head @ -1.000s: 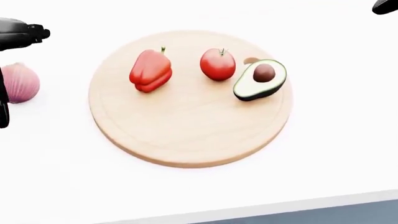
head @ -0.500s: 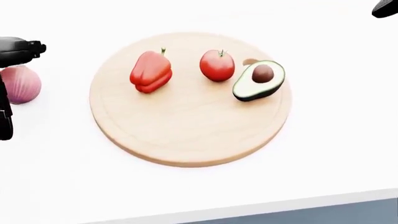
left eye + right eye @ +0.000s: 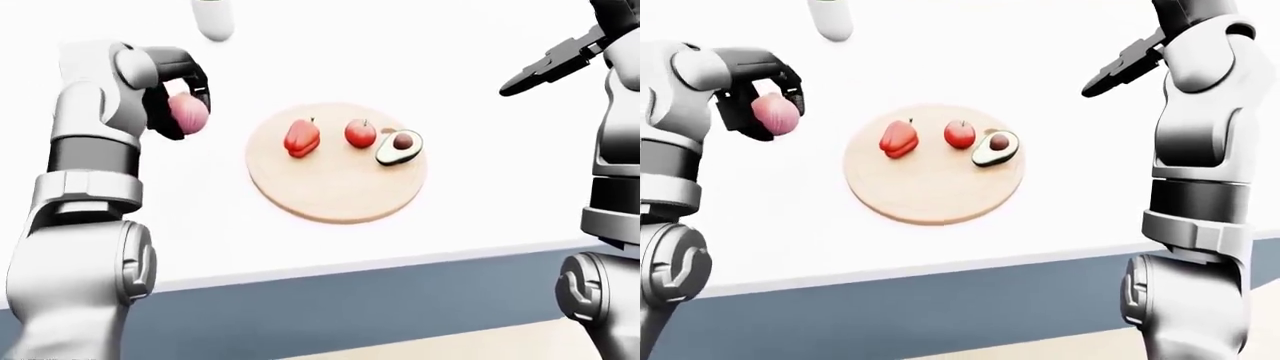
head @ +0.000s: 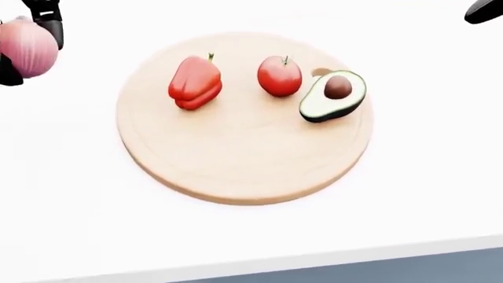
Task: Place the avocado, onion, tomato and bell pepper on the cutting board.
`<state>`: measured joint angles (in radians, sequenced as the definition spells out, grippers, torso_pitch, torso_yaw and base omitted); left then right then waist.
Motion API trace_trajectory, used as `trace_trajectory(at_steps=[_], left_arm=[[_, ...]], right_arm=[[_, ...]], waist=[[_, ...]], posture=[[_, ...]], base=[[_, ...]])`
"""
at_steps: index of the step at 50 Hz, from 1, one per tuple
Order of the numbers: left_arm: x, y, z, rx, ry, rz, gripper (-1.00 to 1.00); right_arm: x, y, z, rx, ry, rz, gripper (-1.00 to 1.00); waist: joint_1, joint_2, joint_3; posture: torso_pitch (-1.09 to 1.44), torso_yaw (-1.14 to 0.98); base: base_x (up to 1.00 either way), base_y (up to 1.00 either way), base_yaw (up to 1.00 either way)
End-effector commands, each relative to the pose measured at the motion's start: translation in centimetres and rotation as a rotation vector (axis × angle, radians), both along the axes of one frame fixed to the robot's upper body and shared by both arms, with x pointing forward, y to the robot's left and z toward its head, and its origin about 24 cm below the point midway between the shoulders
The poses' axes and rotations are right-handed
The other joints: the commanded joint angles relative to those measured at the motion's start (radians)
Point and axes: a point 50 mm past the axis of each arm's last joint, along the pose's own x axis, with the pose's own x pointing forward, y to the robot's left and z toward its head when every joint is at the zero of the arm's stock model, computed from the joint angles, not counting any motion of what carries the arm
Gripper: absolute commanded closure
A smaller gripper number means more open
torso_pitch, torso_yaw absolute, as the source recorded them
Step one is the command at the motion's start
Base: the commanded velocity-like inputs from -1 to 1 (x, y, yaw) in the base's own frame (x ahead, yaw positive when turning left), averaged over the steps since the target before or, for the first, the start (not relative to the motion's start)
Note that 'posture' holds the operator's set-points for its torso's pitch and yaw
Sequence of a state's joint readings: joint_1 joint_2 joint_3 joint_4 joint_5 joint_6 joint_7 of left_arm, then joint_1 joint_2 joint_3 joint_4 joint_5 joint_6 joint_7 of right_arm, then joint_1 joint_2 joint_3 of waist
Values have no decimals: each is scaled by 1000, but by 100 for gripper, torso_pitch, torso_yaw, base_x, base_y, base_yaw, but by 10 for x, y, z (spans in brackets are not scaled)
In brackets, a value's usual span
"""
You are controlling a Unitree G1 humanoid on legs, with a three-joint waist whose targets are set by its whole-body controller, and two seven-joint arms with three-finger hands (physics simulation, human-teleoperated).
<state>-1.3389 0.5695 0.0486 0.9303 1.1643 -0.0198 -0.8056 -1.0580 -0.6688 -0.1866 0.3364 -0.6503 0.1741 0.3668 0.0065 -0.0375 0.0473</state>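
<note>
A white table (image 3: 470,202) was seen filling most of every view, its near edge running along the bottom of the head view. On it a round wooden cutting board (image 4: 236,159) was laid flat, near the middle of the head view. Three items were set in a row on the board's upper part: a red bell pepper (image 4: 194,82) toward the left, a tomato (image 4: 279,75) just beside the middle, and a halved avocado (image 4: 332,95) at the right, cut face and pit turned up, close to the tomato.

The left hand (image 3: 178,101) was held above the table, well to the left of the board, with its dark fingers closed round the onion (image 3: 188,113); the onion was thus kept clear of the board, at the top left corner of the head view. The right hand (image 3: 1125,66) was raised at the upper right of the eye views, fingers stretched out and nothing held in them. A pale cylindrical object (image 3: 213,19) was seen at the top edge of the left-eye view, too cropped to be identified.
</note>
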Motion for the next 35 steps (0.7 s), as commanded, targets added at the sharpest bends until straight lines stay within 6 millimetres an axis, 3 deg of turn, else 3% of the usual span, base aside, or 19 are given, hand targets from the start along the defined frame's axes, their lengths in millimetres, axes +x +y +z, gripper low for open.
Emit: trace_trajectory(at_steps=[1, 8, 15, 21, 29, 35], left_arm=[[-4, -4, 24, -2, -80, -17, 100], [-6, -30, 50, -59, -283, -110, 100], [-22, -66, 77, -97, -506, -258, 100], [-37, -84, 65, -90, -475, -323, 100], [-72, -117, 62, -102, -443, -438, 100], [-84, -132, 50, -94, -425, -490, 100]], right_arm=[[-11, -3, 20, -10, -86, -12, -100], [-12, -3, 19, -11, -86, -15, -100], [-11, -3, 15, -10, -75, -16, -100], [-11, -4, 13, -8, -73, -18, -100], [-13, -5, 16, -4, -83, -20, -100], [-13, -5, 15, -6, -79, -19, -100]], waist=[[-2, 2, -31], [3, 3, -33], [0, -3, -26], [0, 0, -22], [2, -1, -18], [4, -7, -12]], posture=[[0, 0], [0, 0], [0, 0], [0, 0], [0, 0], [0, 0]], base=[[0, 0, 0], [0, 0, 0], [0, 0, 0], [0, 0, 0], [0, 0, 0], [0, 0, 0]])
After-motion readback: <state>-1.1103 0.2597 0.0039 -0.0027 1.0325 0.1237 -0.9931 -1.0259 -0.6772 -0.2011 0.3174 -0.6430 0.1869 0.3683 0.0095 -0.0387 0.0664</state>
